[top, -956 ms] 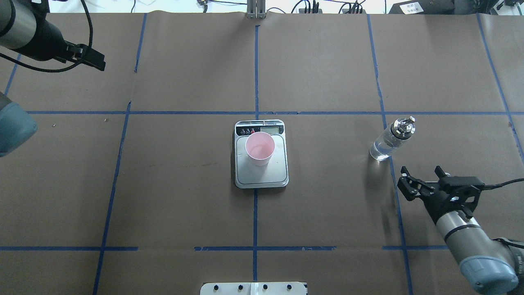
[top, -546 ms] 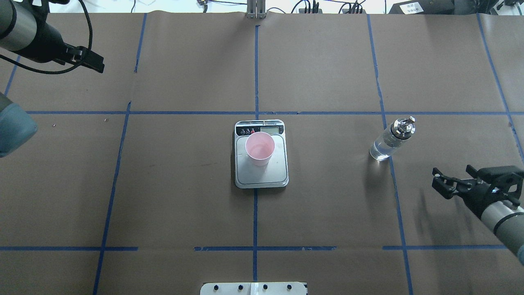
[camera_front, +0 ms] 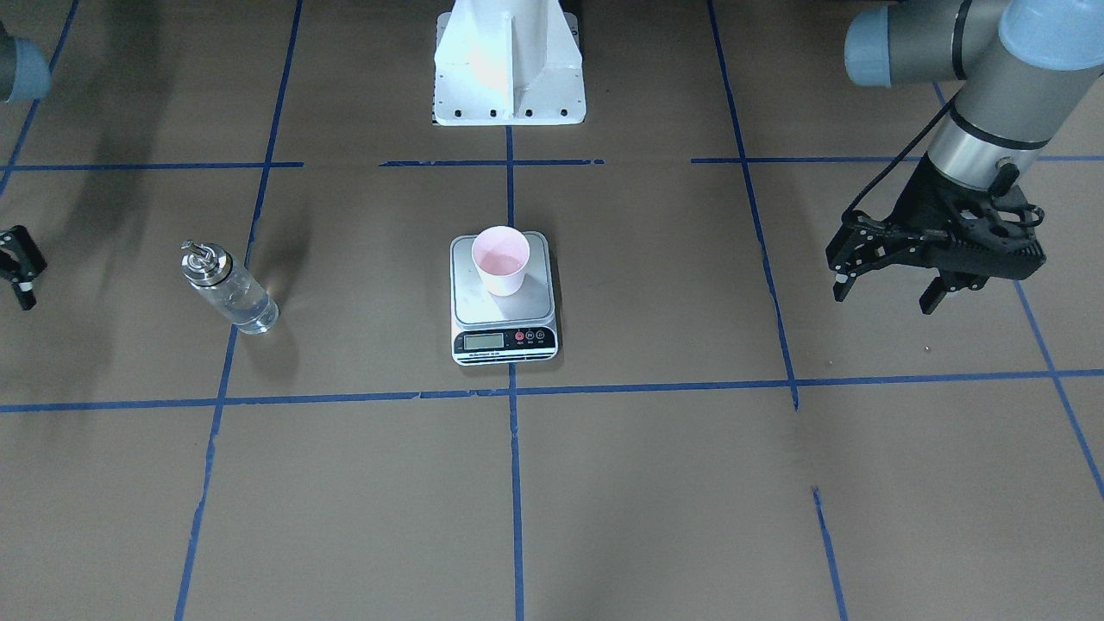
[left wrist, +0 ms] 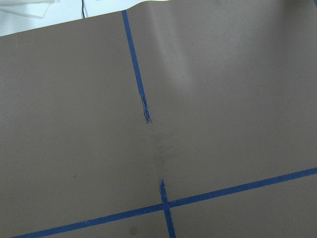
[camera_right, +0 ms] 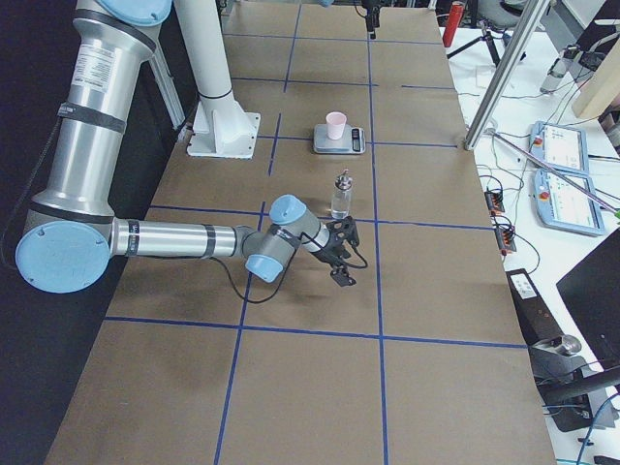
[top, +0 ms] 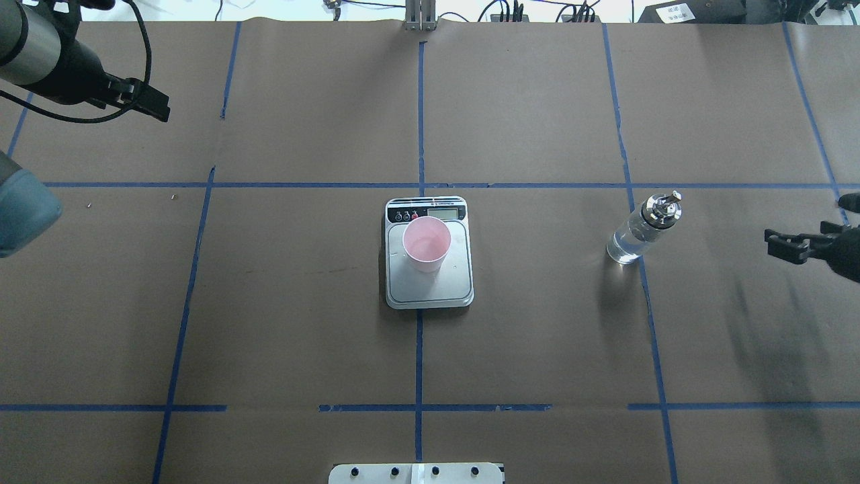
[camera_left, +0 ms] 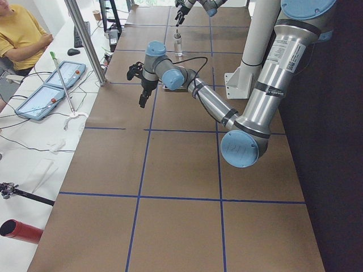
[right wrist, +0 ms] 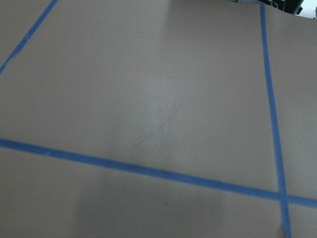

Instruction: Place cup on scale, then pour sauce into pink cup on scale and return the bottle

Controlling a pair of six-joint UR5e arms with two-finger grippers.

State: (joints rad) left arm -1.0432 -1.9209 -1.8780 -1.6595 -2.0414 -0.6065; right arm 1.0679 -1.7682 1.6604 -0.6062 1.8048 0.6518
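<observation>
On my overhead feed the left gripper (top: 153, 102) hangs at upper left, well apart from everything; the front camera shows its jaws spread and empty. At centre the cup (top: 426, 243) stands upright on the scale (top: 430, 292), in the middle of its plate. Right of centre the bottle (top: 639, 230) stands on a tape line (top: 655, 349), clear sauce (top: 625, 247) inside. At the right edge the right gripper (top: 803, 235) moves away from the bottle, jaws apart, holding nothing.

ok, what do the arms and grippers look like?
Silver-grey tubes with pale blue joint caps on the left arm and right arm, with a printed label on each upright link. The left gripper and right gripper are black, open-framed and two-fingered, with a black cable at each wrist.
</observation>
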